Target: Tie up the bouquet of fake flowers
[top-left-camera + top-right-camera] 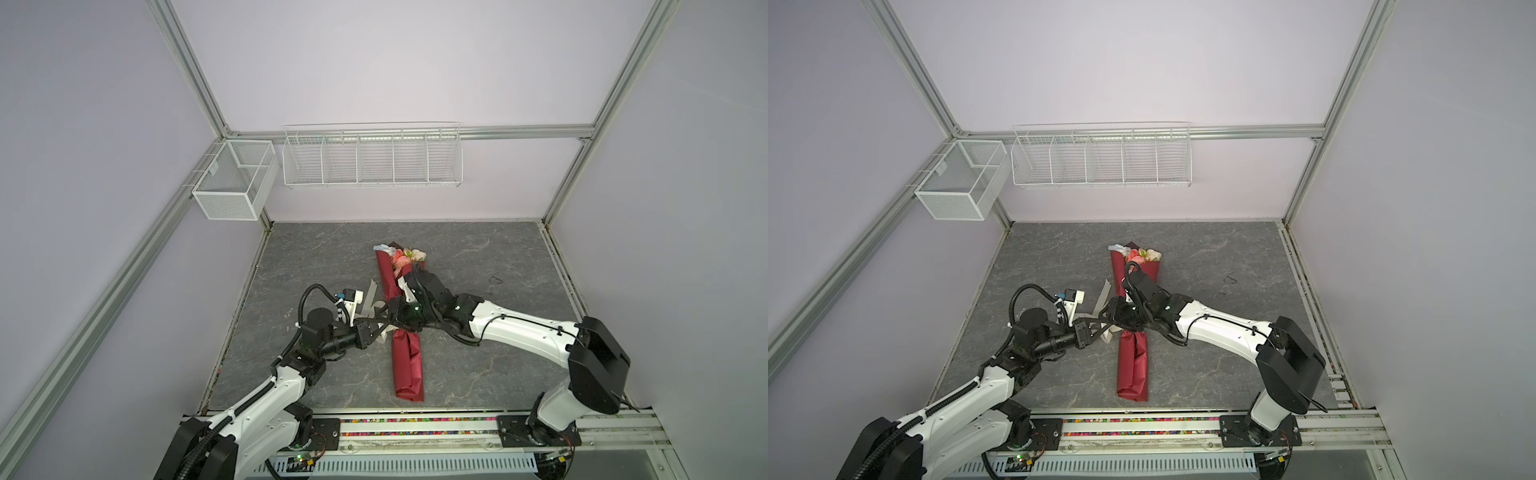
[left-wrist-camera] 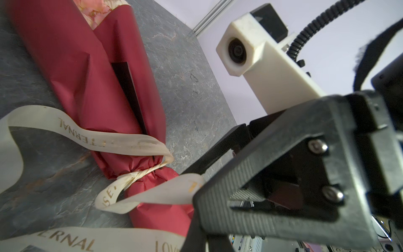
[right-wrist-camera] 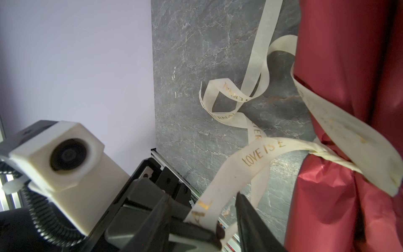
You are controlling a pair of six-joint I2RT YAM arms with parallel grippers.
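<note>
- The left gripper (image 1: 383, 328) was fully closed, with a strand of the cream printed ribbon (image 2: 87, 135) pinched between its fingers.
- The right gripper (image 3: 229, 215) stood roughly half open, with the "LOVE IS E…" strand running through the gap. It could not be confirmed whether either pad touched it.
- The two sets of jaws were tip to tip, almost meeting.
- The bouquet of fake flowers (image 1: 409, 357), rolled in dark-red paper, lay flat on the grey stone-pattern table (image 1: 478, 365) just beyond the left jaws and directly beneath the right gripper. The blooms were on the far side of both jaws and the paper tail on the near side.
- The ribbon was cinched around the wrap's narrow waist in a twisted knot (image 2: 139, 174), just ahead of both sets of jaws. Loose loops lay on the table beside the left jaws.
- Obstruction: in both top views the right gripper and its wrist camera (image 2: 237, 50) covered the waist and the knot.
- A wire rack (image 1: 374, 162) and a mesh box (image 1: 232, 183) hung on the walls, well apart from both jaws.
- A small dark mark (image 1: 495, 279) lay on the table behind the right jaws, too small to identify.
</note>
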